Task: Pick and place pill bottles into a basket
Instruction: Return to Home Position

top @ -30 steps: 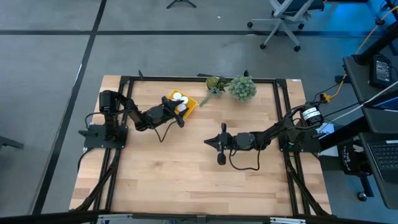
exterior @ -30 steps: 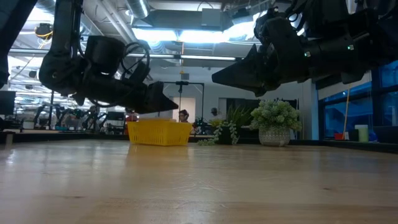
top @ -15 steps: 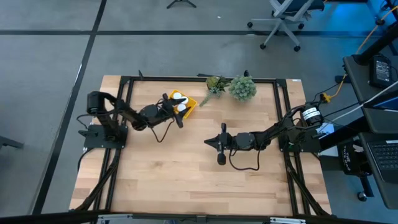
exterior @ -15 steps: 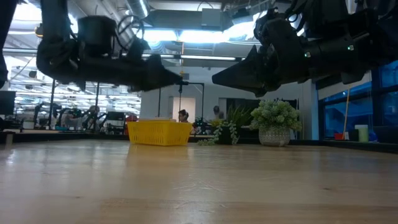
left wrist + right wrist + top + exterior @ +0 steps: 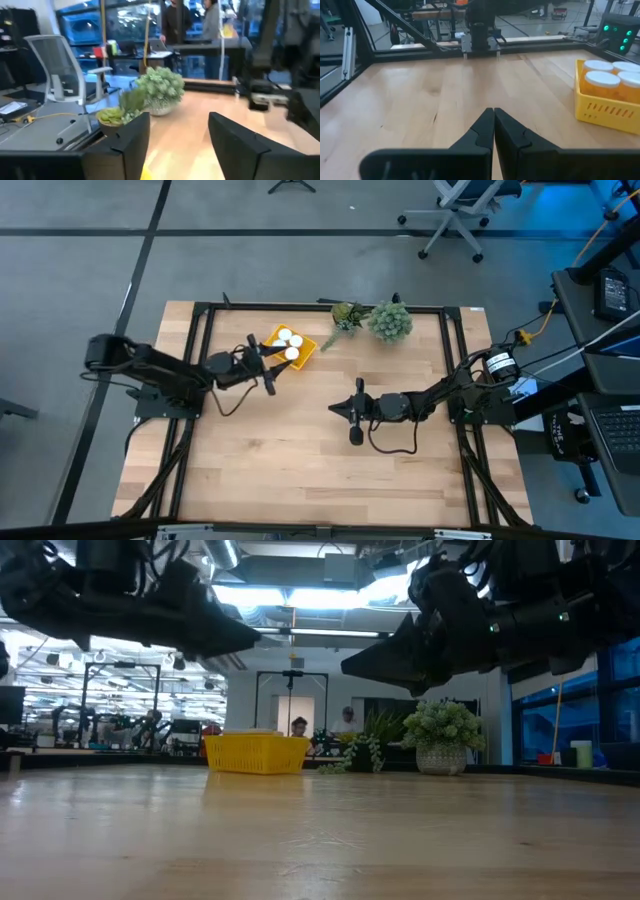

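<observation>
On the pale wooden table (image 5: 300,470), the dark right gripper (image 5: 493,112) hovers near the middle, its fingers pressed together and empty. Farther back, the dark left gripper (image 5: 177,137) hangs just beside the small bright yellow square basket (image 5: 306,346), fingers spread wide. The orange, white-capped pill bottles (image 5: 289,340) stand inside the basket. Beyond, green leafy plant clumps (image 5: 388,320) sit near it at the far edge.

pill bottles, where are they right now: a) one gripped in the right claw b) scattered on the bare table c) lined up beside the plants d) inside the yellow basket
d: the high view shows the white caps of the pill bottles inside the yellow basket. The right claw is shut on nothing, and the left claw is open with nothing in it.
</observation>
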Robot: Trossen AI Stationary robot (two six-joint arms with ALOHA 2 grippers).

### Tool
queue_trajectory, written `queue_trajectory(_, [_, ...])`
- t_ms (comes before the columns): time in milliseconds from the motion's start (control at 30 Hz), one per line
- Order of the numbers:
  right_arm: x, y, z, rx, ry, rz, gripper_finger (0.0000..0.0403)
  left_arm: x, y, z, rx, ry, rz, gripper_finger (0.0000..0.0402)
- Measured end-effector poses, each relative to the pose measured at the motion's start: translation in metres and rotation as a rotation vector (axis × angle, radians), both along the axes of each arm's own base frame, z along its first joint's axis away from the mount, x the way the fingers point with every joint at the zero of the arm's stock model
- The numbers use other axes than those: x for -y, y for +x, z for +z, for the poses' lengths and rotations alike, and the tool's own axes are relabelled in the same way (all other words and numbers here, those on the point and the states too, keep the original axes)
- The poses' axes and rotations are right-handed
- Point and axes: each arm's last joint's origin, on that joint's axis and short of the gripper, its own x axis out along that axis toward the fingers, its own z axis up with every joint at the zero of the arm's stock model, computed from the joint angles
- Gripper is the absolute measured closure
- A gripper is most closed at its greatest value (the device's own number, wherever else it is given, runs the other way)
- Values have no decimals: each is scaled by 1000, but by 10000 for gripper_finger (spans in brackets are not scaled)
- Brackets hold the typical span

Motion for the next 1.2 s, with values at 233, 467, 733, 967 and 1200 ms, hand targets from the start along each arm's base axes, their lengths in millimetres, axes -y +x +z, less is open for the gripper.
queue_trajectory(233, [0,2,24,2,50,-8,388,13,-15,11,-76,7,-145,272])
queue_trajectory(467, [0,1,65,-71,85,1,396,17,-36,24,-101,24,-229,353])
queue_trajectory(733, [17,-17,110,18,105,95,398,14,-69,38,-71,16,-253,399])
queue_trajectory(967, [29,-27,119,-2,83,62,401,12,-97,43,-8,23,-233,400])
queue_trajectory(1200, [29,-28,117,-18,77,61,399,13,-112,23,96,53,-197,400])
